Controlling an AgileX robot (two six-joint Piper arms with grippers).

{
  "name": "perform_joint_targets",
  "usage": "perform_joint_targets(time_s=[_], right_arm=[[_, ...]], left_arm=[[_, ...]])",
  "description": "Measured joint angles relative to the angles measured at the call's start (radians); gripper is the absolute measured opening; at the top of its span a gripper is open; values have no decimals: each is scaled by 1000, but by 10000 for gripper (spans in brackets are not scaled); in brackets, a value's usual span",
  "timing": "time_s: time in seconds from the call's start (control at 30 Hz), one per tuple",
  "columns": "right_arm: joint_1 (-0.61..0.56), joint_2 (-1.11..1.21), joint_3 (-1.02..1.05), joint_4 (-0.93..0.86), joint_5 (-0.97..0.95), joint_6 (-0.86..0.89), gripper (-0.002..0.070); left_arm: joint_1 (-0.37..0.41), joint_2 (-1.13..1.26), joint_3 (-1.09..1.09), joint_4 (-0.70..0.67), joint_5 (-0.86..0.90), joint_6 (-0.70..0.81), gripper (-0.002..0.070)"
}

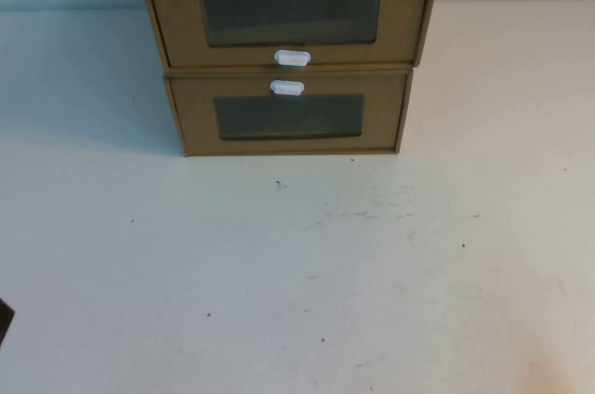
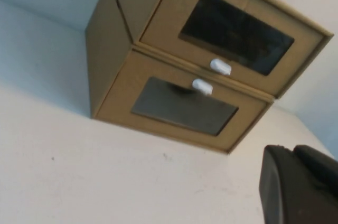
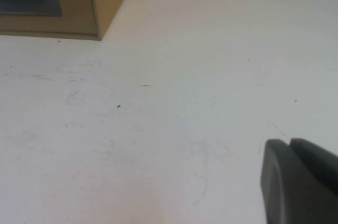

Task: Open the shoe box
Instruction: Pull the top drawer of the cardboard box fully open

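The left claw [image 2: 293,149] sits closest to its wrist camera, a dark shape with both halves pressed together and nothing between them. It hangs low over the white surface [image 1: 297,282], well apart from the boxes and off toward their left front corner. The right claw [image 3: 290,142] is likewise together and empty. It is over bare surface to the right of the boxes, and only the lower box's front corner shows in its wrist view. Only the tip of the left claw appears in the high view, at its left edge.

Two brown cardboard shoe boxes stand stacked at the far middle of the surface, with their fronts facing the robot. The upper box [image 1: 177,13] rests on the lower box [image 1: 195,115] and juts a little wider on both sides. Each front has a dark window and a small white handle. The upper handle [image 1: 292,58] is at the bottom edge of its front, and the lower handle [image 1: 287,88] is at the top edge of its front, so the two sit just beside each other. Both fronts lie flush and closed. The surface carries a few faint scuffs and specks.
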Motion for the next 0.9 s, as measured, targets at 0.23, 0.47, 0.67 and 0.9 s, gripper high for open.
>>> perform_joint_targets(time_s=[0.23, 0.47, 0.67, 0.9], right_arm=[[0, 0, 0, 0, 0, 0, -13], [0, 0, 0, 0, 0, 0, -13], [0, 0, 0, 0, 0, 0, -13], [0, 0, 0, 0, 0, 0, -13]], left_arm=[[0, 339, -163, 4, 120, 140, -4], [0, 778, -507, -19, 288, 424, -4], [0, 1102, -936, -61, 449, 603, -4], [0, 1433, -1439, -90, 585, 640, -4]])
